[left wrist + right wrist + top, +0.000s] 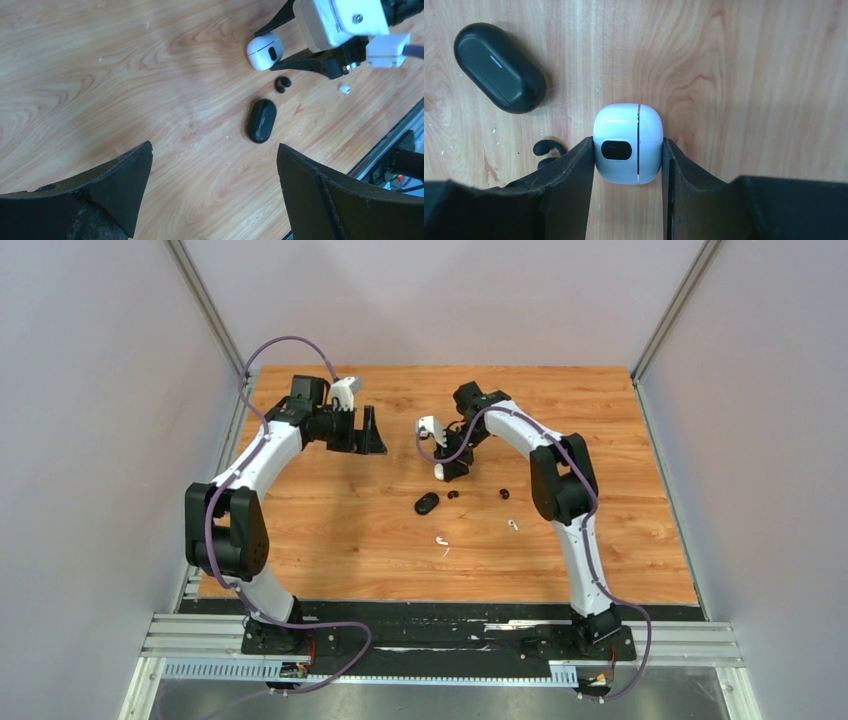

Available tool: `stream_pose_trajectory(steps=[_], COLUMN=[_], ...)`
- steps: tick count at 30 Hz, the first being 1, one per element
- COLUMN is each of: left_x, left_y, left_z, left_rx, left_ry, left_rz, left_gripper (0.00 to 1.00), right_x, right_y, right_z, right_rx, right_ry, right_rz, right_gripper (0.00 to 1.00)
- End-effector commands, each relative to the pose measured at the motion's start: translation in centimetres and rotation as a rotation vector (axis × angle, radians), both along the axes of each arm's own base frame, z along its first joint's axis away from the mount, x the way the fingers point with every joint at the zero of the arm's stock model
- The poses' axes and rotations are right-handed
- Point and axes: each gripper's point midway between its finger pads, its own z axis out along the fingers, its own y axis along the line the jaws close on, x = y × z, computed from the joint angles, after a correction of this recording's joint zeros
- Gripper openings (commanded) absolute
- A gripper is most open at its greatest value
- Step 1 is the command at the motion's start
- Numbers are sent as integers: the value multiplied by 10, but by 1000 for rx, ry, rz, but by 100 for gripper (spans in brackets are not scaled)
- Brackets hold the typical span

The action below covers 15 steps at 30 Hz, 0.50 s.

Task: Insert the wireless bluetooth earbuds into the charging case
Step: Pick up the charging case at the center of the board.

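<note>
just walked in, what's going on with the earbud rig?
The right gripper has both fingers against the sides of the closed white charging case, which sits on the table. The left gripper hangs open above the wood, holding nothing. The black charging case lies closed nearby. No earbud is in a case yet: two black earbuds and two white earbuds lie loose on the table.

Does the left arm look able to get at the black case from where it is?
Probably yes: the left gripper hangs open with the black case lying bare ahead of it. The right gripper, closed on the white case, sits beyond, not in between.
</note>
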Motion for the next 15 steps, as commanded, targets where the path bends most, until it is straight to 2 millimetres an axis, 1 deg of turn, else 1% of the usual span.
stream_pose_trajectory(steps=[1, 2, 3, 4, 5, 6, 7, 8, 9, 10, 11, 14, 15], left_x=[33, 33, 41, 42, 48, 48, 51, 48, 49, 44, 43, 38, 36], left_y=[-31, -38, -44, -50, -54, -59, -64, -70, -74, -80, -82, -94, -98], left_z=[57, 65, 80, 89, 103, 111, 125, 132, 144, 149, 156, 170, 171], left_rx=[-175, -219, -261, -294, -331, -358, -394, -420, -443, -457, -462, -475, -479], left_ry=[-158, -167, -217, -241, -293, -319, -372, -391, -439, -455, -494, -546, -549], left_rz=[-61, -90, -93, -115, -117, -136, -145, -174, -192, -223, -239, -288, -302], left_gripper=[100, 99, 99, 98, 98, 96, 96, 94, 92, 91, 91, 91, 91], right_x=[46, 55, 59, 61, 60, 59, 57, 56, 55, 53, 51, 44, 42], right_y=[10, 13, 15, 17, 18, 20, 22, 22, 24, 27, 29, 37, 39], right_z=[109, 136, 163, 189, 213, 236, 252, 266, 276, 285, 292, 304, 305], right_rx=[171, 236, 301, 369, 440, 505, 547, 569, 586, 604, 620, 645, 648], right_ry=[-337, -441, -538, -625, -709, -787, -844, -889, -906, -908, -902, -901, -909], right_rz=[-140, -167, -188, -206, -217, -225, -242, -268, -286, -298, -307, -305, -298], right_gripper=[0, 0, 0, 0, 0, 0, 0, 0, 0, 0, 0, 0, 0])
